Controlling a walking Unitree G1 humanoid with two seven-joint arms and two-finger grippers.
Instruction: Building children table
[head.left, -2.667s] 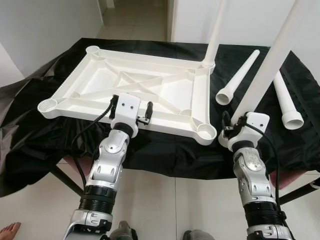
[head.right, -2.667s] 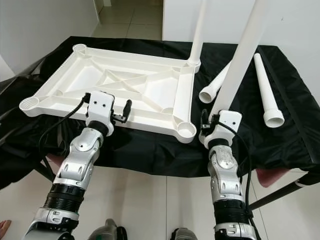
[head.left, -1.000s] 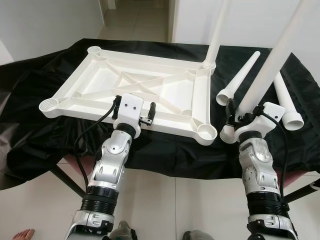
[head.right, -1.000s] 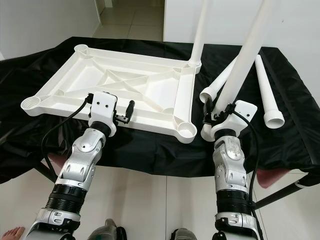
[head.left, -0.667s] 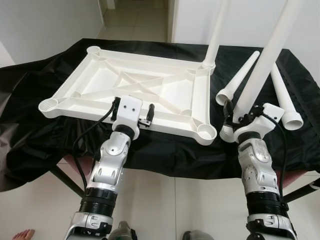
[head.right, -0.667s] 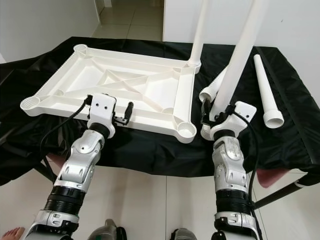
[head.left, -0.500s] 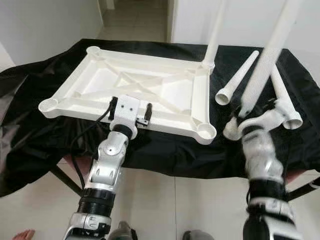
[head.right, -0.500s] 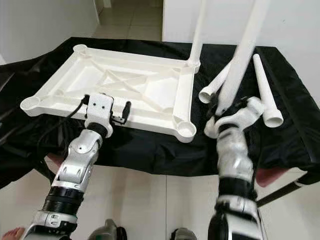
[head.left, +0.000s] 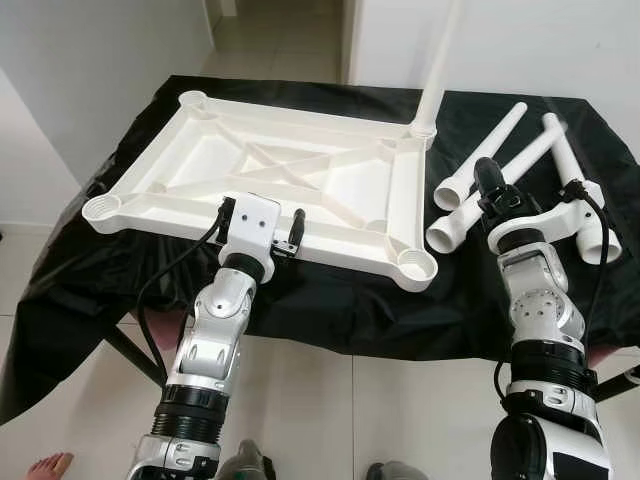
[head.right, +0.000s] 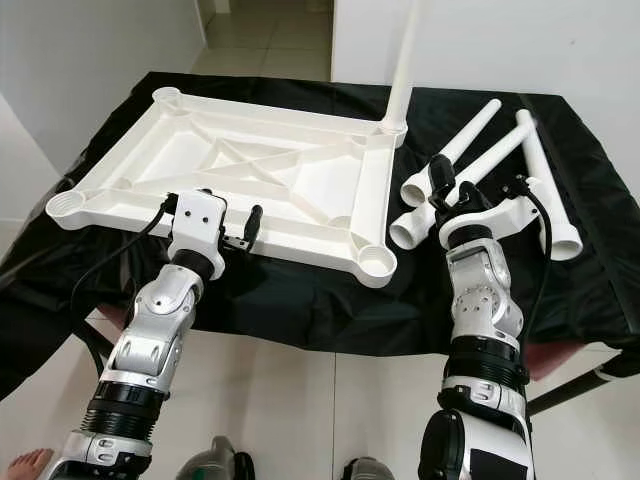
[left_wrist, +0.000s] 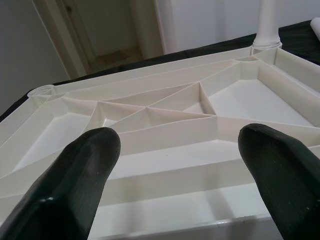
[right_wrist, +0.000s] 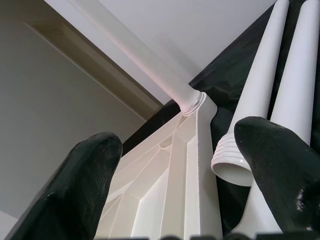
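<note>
Tabletop: a white plastic tabletop (head.left: 270, 180) lies upside down on a black cloth (head.left: 330, 300), ribs and corner sockets facing up.
Fitted leg: one white leg (head.left: 436, 70) stands upright in the far right corner socket.
Loose legs: three white legs lie on the cloth to the right of the tabletop — the nearest leg (head.left: 490, 190) slants with its wide end toward the tabletop's near right corner, a second leg (head.left: 480, 155) lies just beyond it, and a third leg (head.left: 578, 200) lies farther right.
Left gripper: the left gripper (head.left: 262, 222) hovers at the tabletop's near long edge, fingers (left_wrist: 80, 170) spread apart, nothing between them.
Right gripper: the right gripper (head.left: 515, 195) sits over the nearest leg — fingers (right_wrist: 272, 155) spread wide in the wrist view; whether they touch the leg I cannot tell.
Floor: pale tiles, with a person's bare foot (head.left: 40, 468) at the lower left corner.
</note>
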